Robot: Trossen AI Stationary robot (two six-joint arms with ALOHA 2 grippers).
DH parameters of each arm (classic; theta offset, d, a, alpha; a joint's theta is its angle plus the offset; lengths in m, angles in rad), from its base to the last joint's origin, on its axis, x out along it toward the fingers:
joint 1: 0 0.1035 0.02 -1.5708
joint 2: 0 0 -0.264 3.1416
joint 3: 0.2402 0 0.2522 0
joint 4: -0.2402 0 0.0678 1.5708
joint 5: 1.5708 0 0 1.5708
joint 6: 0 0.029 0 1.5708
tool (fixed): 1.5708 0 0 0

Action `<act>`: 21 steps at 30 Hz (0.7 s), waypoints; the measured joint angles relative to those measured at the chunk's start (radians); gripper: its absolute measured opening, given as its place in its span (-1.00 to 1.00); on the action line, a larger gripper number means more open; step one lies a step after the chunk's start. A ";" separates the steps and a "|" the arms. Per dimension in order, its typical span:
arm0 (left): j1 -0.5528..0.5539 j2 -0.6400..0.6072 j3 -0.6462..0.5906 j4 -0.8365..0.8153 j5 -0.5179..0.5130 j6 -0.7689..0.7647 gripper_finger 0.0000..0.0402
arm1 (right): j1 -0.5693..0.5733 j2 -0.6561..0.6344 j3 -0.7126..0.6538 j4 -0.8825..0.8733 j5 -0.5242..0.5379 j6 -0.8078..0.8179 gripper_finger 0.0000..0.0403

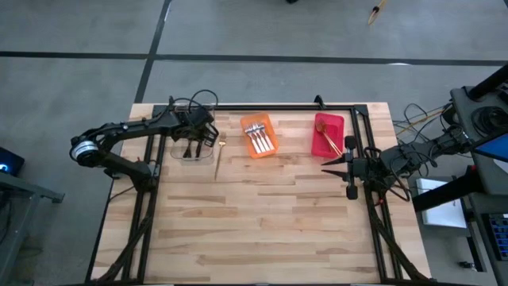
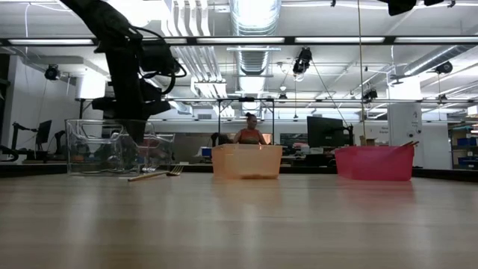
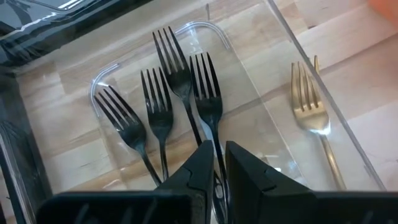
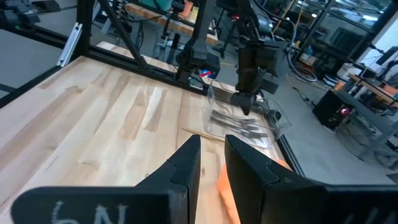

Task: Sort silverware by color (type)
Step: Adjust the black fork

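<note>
Several dark metal forks lie in the clear bin at the table's far left. My left gripper reaches down into that bin, shut on nothing. One gold fork lies flat on the table just right of the bin and also shows through the bin wall as a gold fork. The orange bin holds white-handled silver forks, and the red bin holds a gold spoon and thin sticks. My right gripper waits, open, near the red bin's near side. My left gripper is shut and empty above the dark forks, coming from above and slanting down into the clear bin. The dark forks rest on the bin floor.
The three bins stand in a row along the far edge: clear bin, orange bin, red bin. A black frame borders the table's far, left and right sides. The near half of the wooden top is bare. A person shows in the room far behind.
</note>
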 joint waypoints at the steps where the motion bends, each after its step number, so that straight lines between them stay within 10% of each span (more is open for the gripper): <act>1: 0.001 0.000 0.000 0.000 0.000 -0.004 -0.88 | 0.000 0.000 0.000 0.000 0.000 0.000 -0.67; 21: 0.177 0.000 0.002 0.015 0.044 0.087 -0.88 | 0.000 0.000 0.000 0.003 0.004 0.004 -0.67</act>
